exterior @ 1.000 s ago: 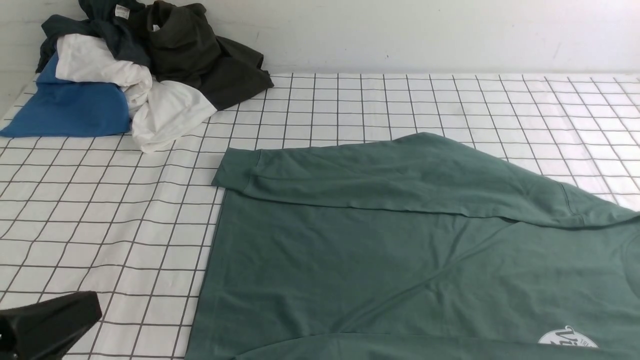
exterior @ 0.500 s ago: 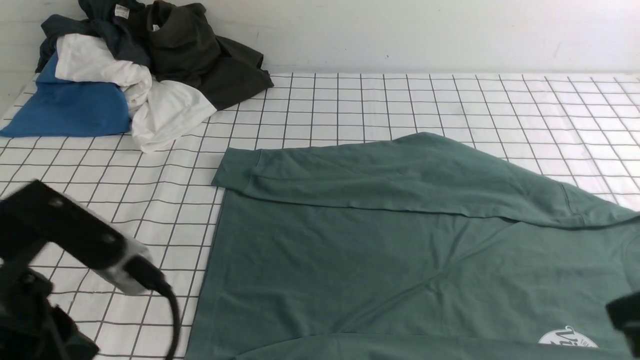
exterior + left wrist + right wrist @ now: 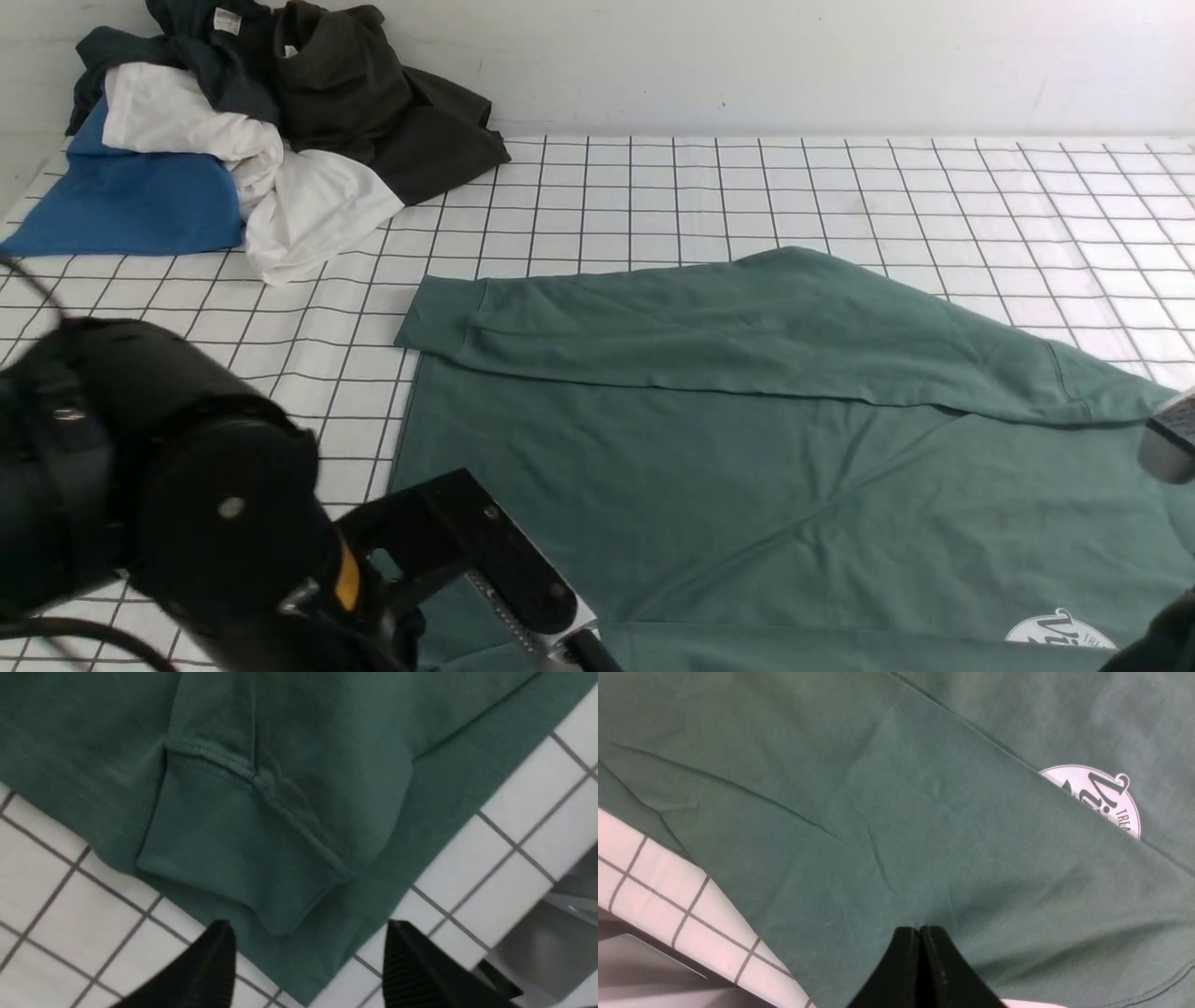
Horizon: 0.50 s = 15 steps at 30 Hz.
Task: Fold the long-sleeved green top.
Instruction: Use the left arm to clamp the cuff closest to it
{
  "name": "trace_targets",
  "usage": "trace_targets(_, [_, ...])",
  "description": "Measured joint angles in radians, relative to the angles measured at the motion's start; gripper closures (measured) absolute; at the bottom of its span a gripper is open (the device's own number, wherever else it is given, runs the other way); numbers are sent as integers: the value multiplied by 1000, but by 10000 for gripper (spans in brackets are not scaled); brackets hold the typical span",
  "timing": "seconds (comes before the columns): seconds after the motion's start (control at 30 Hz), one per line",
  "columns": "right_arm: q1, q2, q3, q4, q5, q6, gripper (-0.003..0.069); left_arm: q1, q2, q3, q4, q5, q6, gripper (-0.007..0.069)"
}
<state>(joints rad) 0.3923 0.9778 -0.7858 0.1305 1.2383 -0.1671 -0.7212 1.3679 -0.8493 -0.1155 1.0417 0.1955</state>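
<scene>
The green long-sleeved top [image 3: 747, 467] lies spread flat on the checked cloth, one sleeve [image 3: 709, 322] folded across its far side with the cuff [image 3: 443, 313] pointing left. Its round white logo [image 3: 1060, 631] shows at the near right and is partly covered by a fold in the right wrist view [image 3: 1099, 798]. My left arm [image 3: 187, 485] reaches over the top's near left corner. The left gripper [image 3: 309, 932] is open just above a second cuff [image 3: 233, 858] and the hem corner, holding nothing. My right gripper [image 3: 920, 929] is shut and empty, over smooth green fabric near the logo.
A pile of blue [image 3: 131, 201], white [image 3: 299, 210] and dark olive-black [image 3: 392, 103] garments sits at the back left against the wall. The table's near edge [image 3: 546, 947] lies close to both grippers. Part of the right arm [image 3: 1167, 439] shows at the right edge.
My left arm has swung down and rightward from the lower left corner, reaching over the top's near left edge. Part of the right arm has come further into view along the right edge.
</scene>
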Motion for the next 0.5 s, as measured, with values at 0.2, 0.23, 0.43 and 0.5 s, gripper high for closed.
trace_targets(0.2, [0,-1,0,1,0,0,673,18,178,-1,123,-117,-44,100])
trace_targets(0.23, [0,-1,0,1,0,0,673,19,183,-1,127,-125,-50,99])
trace_targets(0.43, [1,-1,0,4,0,0,673,50,298,-1,194,-208,-107,94])
trace_targets(0.5, [1,-1,0,4,0,0,673,51,312,-3,192,-211,-108,100])
